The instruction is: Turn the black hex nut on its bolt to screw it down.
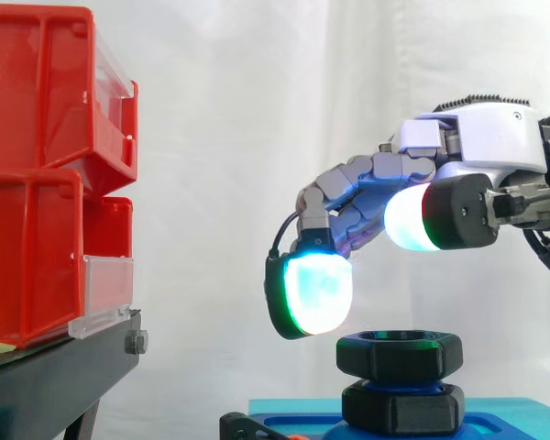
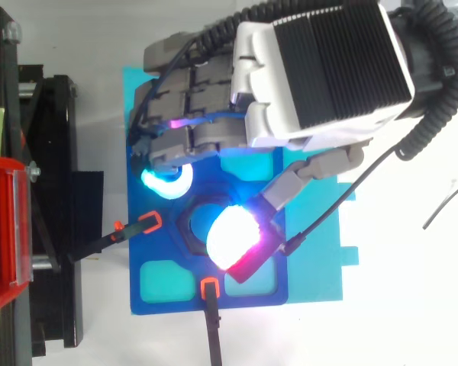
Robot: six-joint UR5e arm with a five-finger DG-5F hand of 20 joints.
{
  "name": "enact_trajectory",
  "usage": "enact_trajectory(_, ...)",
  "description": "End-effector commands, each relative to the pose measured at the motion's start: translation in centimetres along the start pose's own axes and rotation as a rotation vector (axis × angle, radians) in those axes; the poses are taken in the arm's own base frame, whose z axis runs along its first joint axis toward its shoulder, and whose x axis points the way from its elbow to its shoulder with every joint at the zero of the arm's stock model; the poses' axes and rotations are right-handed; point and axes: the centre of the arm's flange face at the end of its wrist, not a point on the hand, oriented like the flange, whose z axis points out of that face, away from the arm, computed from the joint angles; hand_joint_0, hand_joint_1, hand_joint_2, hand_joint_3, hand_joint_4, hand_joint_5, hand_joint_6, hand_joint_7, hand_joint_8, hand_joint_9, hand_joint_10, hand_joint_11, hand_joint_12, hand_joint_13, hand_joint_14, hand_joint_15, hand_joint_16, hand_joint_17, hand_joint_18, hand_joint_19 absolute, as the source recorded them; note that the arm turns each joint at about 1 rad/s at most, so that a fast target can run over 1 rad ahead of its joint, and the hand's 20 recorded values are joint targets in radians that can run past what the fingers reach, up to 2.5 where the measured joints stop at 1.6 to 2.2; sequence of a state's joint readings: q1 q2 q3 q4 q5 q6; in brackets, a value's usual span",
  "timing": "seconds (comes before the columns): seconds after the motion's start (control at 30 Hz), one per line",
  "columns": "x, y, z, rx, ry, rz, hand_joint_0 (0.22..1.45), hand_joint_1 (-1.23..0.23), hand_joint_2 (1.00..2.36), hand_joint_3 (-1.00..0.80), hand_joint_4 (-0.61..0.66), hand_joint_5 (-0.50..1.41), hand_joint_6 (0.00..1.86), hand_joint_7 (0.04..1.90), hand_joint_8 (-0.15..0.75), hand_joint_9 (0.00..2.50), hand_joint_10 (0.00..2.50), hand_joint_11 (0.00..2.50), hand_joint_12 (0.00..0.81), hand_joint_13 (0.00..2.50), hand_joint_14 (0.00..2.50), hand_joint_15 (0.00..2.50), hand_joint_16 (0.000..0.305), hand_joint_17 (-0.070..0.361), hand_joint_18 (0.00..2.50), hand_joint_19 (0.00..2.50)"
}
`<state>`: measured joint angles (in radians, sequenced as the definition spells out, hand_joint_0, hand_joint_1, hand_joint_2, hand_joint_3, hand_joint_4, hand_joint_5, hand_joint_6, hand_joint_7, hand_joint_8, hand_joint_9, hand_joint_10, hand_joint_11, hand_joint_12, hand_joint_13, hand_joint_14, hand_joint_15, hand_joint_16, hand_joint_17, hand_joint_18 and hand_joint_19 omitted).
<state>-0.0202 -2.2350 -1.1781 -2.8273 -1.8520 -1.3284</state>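
Side view shows the hand (image 1: pixel 490 137) hovering just above the black hex nut (image 1: pixel 399 356), fingers loosely bent, apart, gripping nothing.

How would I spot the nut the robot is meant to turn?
Find the flat blue base right of the red bins. Two black six-sided pieces stack on it; the black hex nut is the upper one, nearest the glowing fingertip.

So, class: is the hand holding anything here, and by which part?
Nothing is held: the hand hangs above the black hex nut, its pads spread over it, not closed on its sides.
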Motion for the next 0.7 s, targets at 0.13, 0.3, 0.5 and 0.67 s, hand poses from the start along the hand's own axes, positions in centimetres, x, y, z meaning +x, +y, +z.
enact_trajectory(0.13,0.0,2.8,2.1,-0.014,-0.065,-0.001,0.47,-0.31,1.0,-0.5,0.31,-0.17,0.5,1.02,0.339,0.63,0.01,0.39,0.354,0.68,0.01,0.16,0.041,0.091,0.53,0.12)
enact_trajectory(0.3,0.2,4.3,2.9,-0.007,-0.08,0.004,0.47,-0.31,1.0,-0.5,0.3,-0.17,0.5,0.99,0.34,0.64,0.01,0.39,0.354,0.68,0.0,0.17,0.041,0.092,0.54,0.12)
enact_trajectory(0.5,0.5,5.5,3.5,-0.001,-0.085,0.006,0.47,-0.31,1.0,-0.5,0.3,-0.17,0.5,0.99,0.342,0.64,0.01,0.39,0.354,0.68,0.01,0.16,0.041,0.091,0.54,0.12)
enact_trajectory(0.67,0.7,6.0,3.6,0.006,-0.076,0.006,0.47,-0.31,1.0,-0.5,0.3,-0.17,0.5,0.99,0.34,0.64,0.01,0.39,0.354,0.68,0.01,0.17,0.041,0.091,0.54,0.12)
